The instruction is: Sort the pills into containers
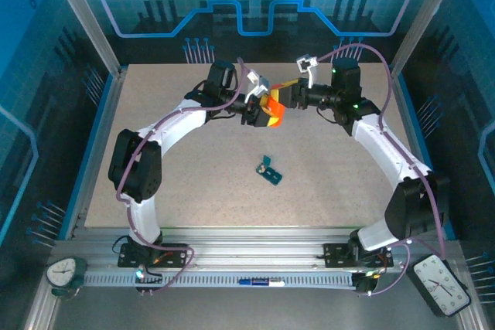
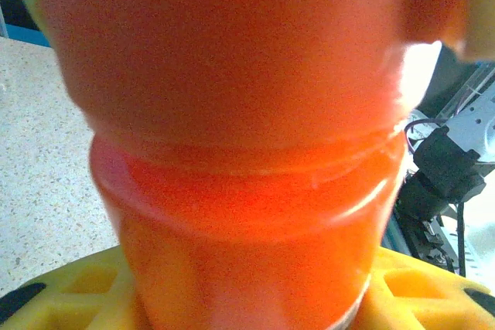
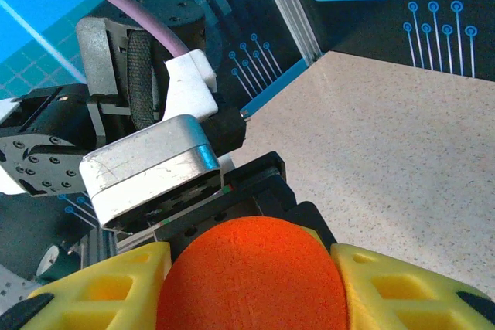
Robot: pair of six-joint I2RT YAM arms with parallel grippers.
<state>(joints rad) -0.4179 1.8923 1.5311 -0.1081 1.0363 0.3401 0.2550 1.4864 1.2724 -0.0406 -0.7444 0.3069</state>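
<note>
Bottle work is the step in hand, I judge: the orange bottle [image 1: 272, 107] hangs in the air over the table [image 1: 193, 191], on the far side of the pill box [image 1: 269, 170] and well apart from it, tilted between the two arms, its cap end higher. The left hand [image 1: 259, 111] is clenched on the bottle's body; in its wrist view the yellow fingers [image 2: 77, 287] bracket the translucent orange wall [image 2: 247, 191] from either side. The right hand [image 1: 286, 98] comes in from the opposite end and is clamped on what looks like the cap [image 3: 251, 276], whose matte orange dome sits tight between its own yellow fingers [image 3: 402, 284]. Such an end-to-end hold makes sense for unscrewing, one hand bracing while the other turns. The pill box rests alone on the table, nearer the arm bases than the bottle, slightly skewed, presumably waiting to receive pills. Whether its compartments are open or filled is too small to tell. No loose pills can be made out beside the pill box.
</note>
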